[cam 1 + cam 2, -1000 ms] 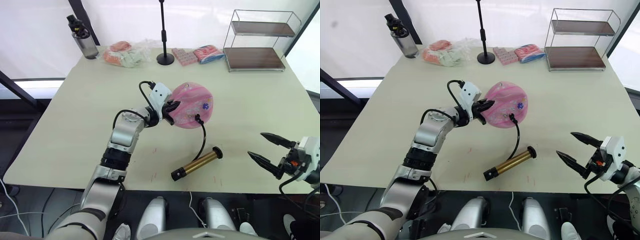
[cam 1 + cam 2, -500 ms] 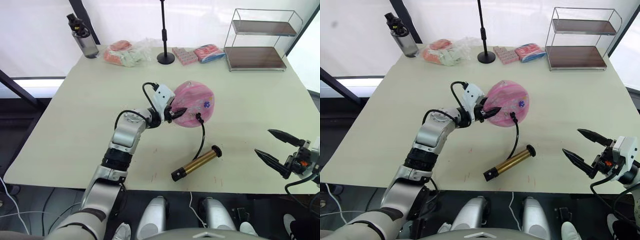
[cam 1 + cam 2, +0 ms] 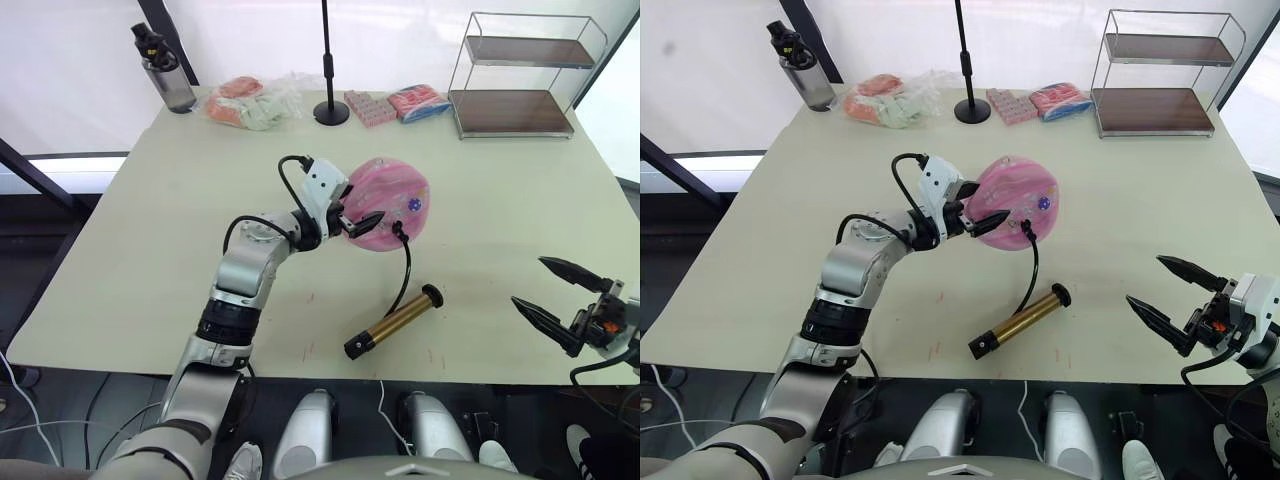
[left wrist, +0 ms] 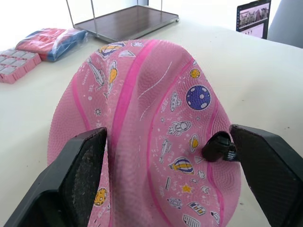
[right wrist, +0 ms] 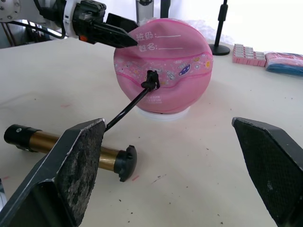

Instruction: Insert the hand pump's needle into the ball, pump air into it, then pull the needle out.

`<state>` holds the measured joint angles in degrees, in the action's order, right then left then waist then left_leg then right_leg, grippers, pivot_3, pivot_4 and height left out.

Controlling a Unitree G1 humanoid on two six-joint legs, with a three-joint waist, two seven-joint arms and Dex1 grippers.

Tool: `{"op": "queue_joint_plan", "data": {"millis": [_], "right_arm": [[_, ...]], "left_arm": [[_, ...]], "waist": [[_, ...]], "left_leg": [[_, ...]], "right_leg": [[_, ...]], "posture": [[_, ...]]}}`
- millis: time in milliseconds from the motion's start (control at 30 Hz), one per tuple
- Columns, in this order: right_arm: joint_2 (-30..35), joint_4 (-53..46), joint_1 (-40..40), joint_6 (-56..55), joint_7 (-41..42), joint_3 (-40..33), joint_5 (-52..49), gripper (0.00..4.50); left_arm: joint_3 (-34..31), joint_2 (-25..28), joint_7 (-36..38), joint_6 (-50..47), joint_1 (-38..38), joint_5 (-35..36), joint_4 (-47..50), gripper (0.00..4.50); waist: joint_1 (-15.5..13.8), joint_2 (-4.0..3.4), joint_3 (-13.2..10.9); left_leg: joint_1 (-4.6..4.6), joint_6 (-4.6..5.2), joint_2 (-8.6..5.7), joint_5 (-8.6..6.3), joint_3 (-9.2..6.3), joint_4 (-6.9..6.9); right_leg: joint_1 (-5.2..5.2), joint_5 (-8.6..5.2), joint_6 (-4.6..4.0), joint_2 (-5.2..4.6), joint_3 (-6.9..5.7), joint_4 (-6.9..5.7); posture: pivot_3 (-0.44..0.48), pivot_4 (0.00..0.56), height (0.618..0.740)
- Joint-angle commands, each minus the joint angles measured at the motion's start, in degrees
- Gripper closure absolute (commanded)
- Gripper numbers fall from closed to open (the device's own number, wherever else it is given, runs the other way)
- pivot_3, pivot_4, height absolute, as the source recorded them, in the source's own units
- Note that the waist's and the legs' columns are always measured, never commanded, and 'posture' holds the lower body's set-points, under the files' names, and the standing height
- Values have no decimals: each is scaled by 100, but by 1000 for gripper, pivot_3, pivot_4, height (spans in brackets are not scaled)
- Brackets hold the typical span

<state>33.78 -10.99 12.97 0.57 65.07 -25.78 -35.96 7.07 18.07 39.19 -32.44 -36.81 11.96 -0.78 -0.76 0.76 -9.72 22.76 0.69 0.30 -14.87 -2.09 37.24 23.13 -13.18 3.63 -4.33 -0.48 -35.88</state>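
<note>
The ball (image 3: 387,204) sits near the middle of the table (image 3: 150,230), dented and partly deflated. The left gripper (image 3: 362,222) is at its left side, fingers spread apart around the ball's near-left surface, one finger (image 4: 75,175) against the skin. The needle (image 5: 151,79) is stuck into the ball's near side, its black fitting just beside the other left finger (image 4: 270,170). Its hose (image 3: 404,275) runs nearer to the pump (image 3: 394,322), which lies flat on the table, just near of the ball. The right gripper (image 3: 557,296) hovers wide open off the table's near-right edge, well apart from pump and ball.
</note>
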Motion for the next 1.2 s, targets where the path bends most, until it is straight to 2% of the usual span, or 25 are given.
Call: {"op": "queue_joint_plan", "data": {"millis": [33, 233, 433, 667, 800, 1000, 1200], "right_arm": [[24, -21, -9, -183, 99, -117, -122, 0], [52, 54, 0, -248, 285, -132, -225, 0], [205, 238, -54, -213, 598, -168, -323, 0], [422, 630, -203, -434, 1291, -205, -435, 0], [680, 887, -179, -472, 1813, -202, -451, 0], [882, 1178, -223, -641, 2257, -246, -396, 0], [837, 1145, -146, -710, 2257, -254, -438, 0]], "left_arm": [[-182, 74, 21, -137, -103, 226, 493, 124], [-304, 312, 136, -722, -141, 630, 1151, 124], [-46, 768, 499, -1491, 259, 1123, 2066, 124], [698, 1303, 805, -1979, 611, 1221, 2686, 124], [1553, 1562, 945, -1811, 633, 797, 2837, 124], [1962, 1413, 840, -2535, 627, 941, 2835, 124], [2623, 1530, 525, -2818, 600, 498, 2765, 124]], "waist": [[0, 0, 0], [2, -1, 0], [7, -2, 0], [1, -2, 0], [0, -2, 0], [14, -3, 0], [18, -3, 0]], "left_leg": [[0, 0, 0, 0, 0, 1], [-1, -1, 0, 1, 1, 8], [-3, -1, 1, 1, 4, 10], [-9, 1, 3, 0, 7, 21], [-12, 2, 2, 0, 11, 26], [-19, 3, 4, 0, 16, 31], [-29, 3, 5, 0, 21, 31]], "right_leg": [[0, 0, 0, 0, 0, 0], [0, 1, -1, 0, 2, -7], [-1, 1, -1, 1, 5, -10], [-1, 1, -3, 4, 9, -29], [-2, 1, -3, 3, 15, -36], [-1, 1, -4, 7, 22, -49], [-1, 0, -5, 11, 33, -60]], "posture": [[0, 150, 740], [0, 150, 740], [0, 150, 740], [0, 150, 740], [0, 150, 740], [0, 150, 740], [0, 150, 740]]}}
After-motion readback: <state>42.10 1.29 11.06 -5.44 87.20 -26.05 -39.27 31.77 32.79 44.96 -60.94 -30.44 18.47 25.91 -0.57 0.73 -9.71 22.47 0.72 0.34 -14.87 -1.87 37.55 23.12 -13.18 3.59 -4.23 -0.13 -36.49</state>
